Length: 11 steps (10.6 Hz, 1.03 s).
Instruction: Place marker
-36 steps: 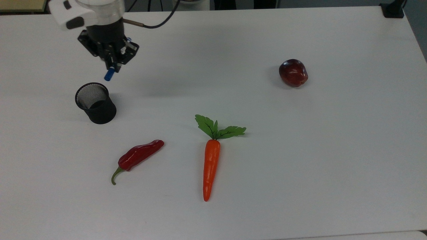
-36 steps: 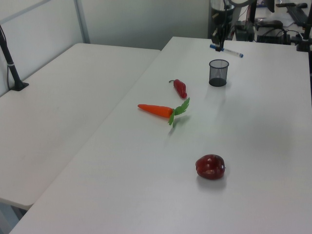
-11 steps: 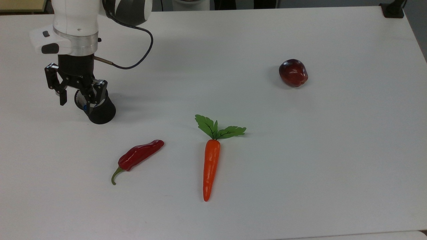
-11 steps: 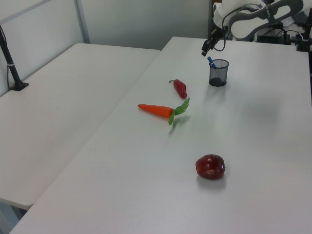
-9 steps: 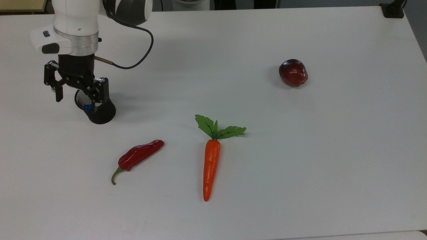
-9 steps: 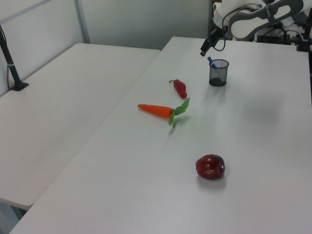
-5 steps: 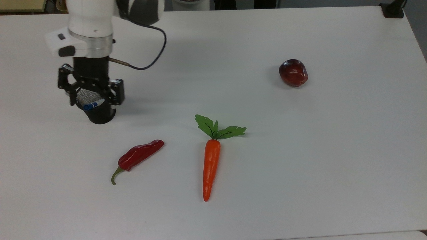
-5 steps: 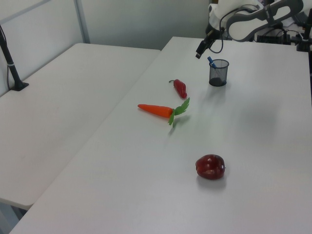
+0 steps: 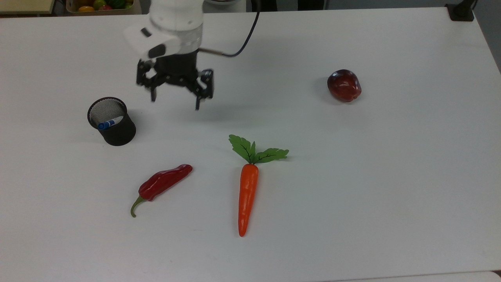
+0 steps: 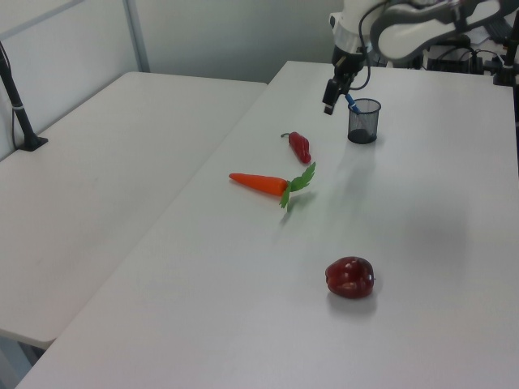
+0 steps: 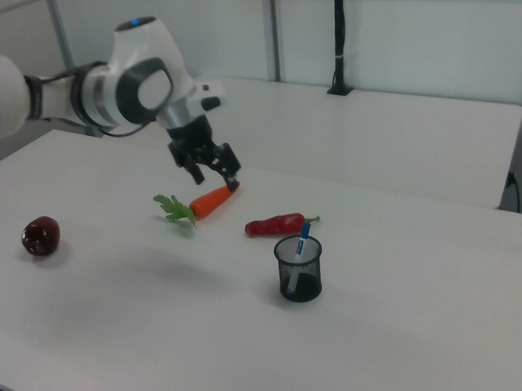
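The marker (image 9: 110, 123) stands tilted inside the black mesh cup (image 9: 119, 135), its blue end poking above the rim; it shows in the left view too (image 10: 351, 101) and in the right view (image 11: 303, 235). My gripper (image 9: 175, 101) hangs open and empty above the table, to the top view's right of the cup and well apart from it. The right view has the gripper (image 11: 216, 178) above the carrot's area, with the cup (image 11: 298, 272) nearer the camera.
An orange carrot (image 9: 247, 196) with green leaves lies mid-table, a red chili pepper (image 9: 164, 182) to the top view's left of it. A dark red apple (image 9: 344, 85) sits at the top view's right. A black clamp post (image 9: 462, 11) stands at the far corner.
The gripper, which held the marker 3.4 s ago, opened over the cup and has since swung away to the top view's right. The marker stays in the cup.
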### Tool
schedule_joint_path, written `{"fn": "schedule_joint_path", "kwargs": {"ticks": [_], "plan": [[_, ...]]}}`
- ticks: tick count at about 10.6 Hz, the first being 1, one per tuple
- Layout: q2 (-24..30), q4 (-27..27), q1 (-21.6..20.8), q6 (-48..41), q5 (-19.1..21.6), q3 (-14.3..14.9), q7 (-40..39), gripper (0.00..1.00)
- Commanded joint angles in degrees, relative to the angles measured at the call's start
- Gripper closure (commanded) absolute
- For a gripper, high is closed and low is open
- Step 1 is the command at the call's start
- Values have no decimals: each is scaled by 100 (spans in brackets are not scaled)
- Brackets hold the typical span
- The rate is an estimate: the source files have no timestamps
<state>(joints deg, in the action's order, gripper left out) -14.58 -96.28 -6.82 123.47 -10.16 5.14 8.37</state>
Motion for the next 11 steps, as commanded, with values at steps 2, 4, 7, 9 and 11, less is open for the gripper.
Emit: {"fn": "schedule_joint_path", "kwargs": {"ticks": [2, 4, 7, 9, 11], "plan": [[973, 30, -504, -1972, 206, -31, -72, 0], [1386, 31, -504, -2492, 740, -31, -510, 0], [1598, 39, -251, -2863, 981, 4, -871, 0], [1634, 196, -65, -3187, 972, 30, -1318, 0], [1608, 356, -12, -3400, 937, 57, -1382, 0]]}}
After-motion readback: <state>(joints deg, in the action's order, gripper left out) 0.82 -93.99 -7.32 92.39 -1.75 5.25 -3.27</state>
